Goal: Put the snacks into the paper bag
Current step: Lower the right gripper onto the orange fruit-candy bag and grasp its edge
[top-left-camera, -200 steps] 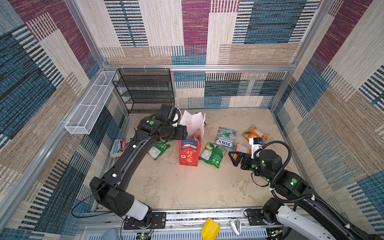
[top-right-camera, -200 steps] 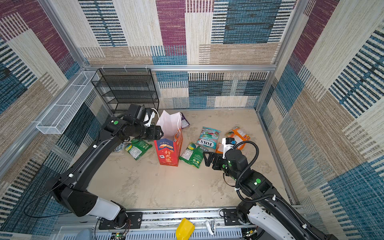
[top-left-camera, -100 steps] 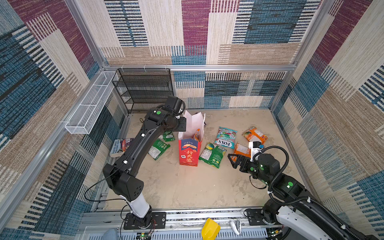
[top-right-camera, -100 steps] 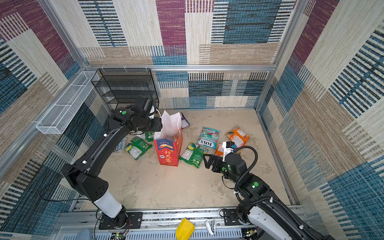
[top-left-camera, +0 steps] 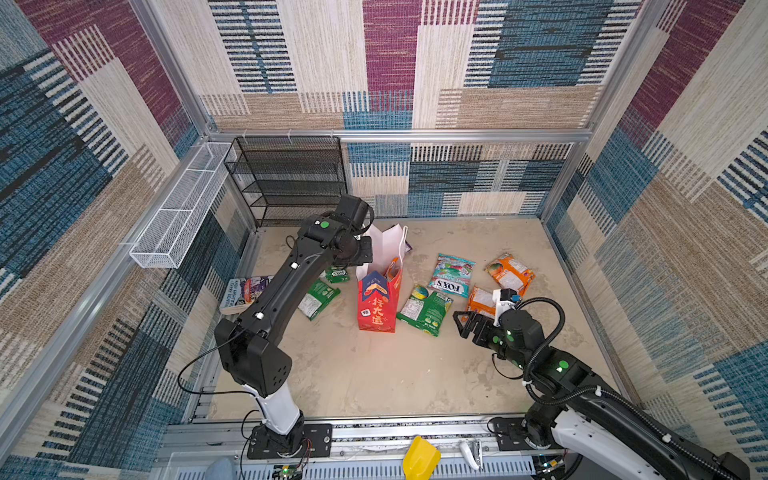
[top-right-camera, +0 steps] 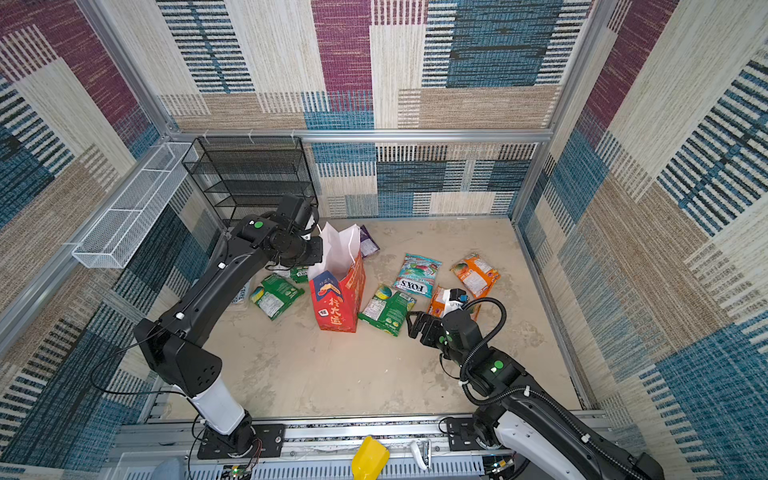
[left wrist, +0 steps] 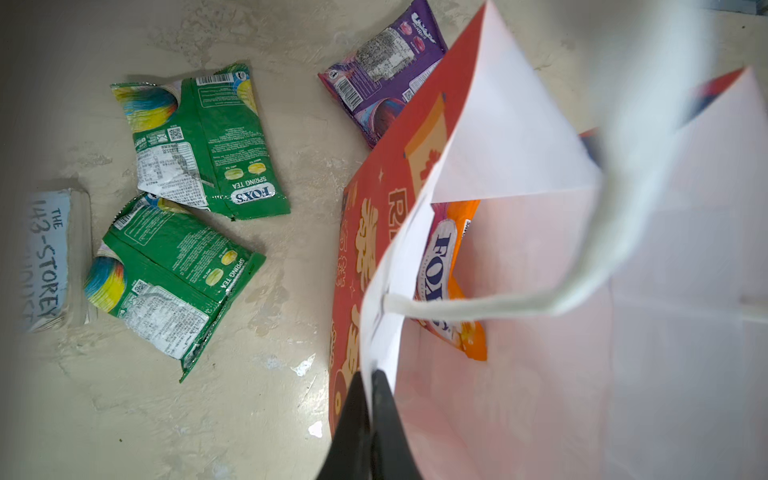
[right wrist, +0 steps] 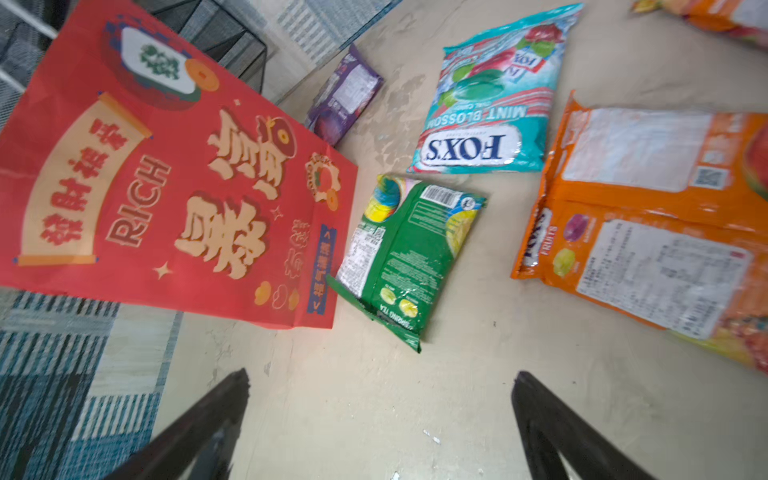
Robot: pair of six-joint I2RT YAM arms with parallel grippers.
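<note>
The red paper bag [top-left-camera: 376, 307] stands upright with its white inside showing. My left gripper [left wrist: 371, 376] is shut on the bag's white rim at the side facing the rack. An orange snack pouch [left wrist: 451, 270] stands inside the bag. Two green pouches [left wrist: 199, 141] [left wrist: 166, 282] lie left of the bag, and a purple one [left wrist: 382, 70] lies behind it. Right of the bag lie a green pouch [top-left-camera: 424, 309], a teal one [top-left-camera: 451, 274] and two orange ones [top-left-camera: 509, 272] [top-left-camera: 480, 299]. My right gripper [top-left-camera: 463, 322] hangs open and empty above bare floor, near the green pouch [right wrist: 407, 257].
A book [top-left-camera: 245, 293] lies by the left wall, partly under my left arm. A black wire rack [top-left-camera: 291, 178] stands at the back left, and a white wire basket [top-left-camera: 178, 208] hangs on the left wall. A yellow object [top-left-camera: 419, 457] sits on the front rail.
My left gripper has moved to the bag's rim and closed on it. The right gripper has shifted a little and stays open.
</note>
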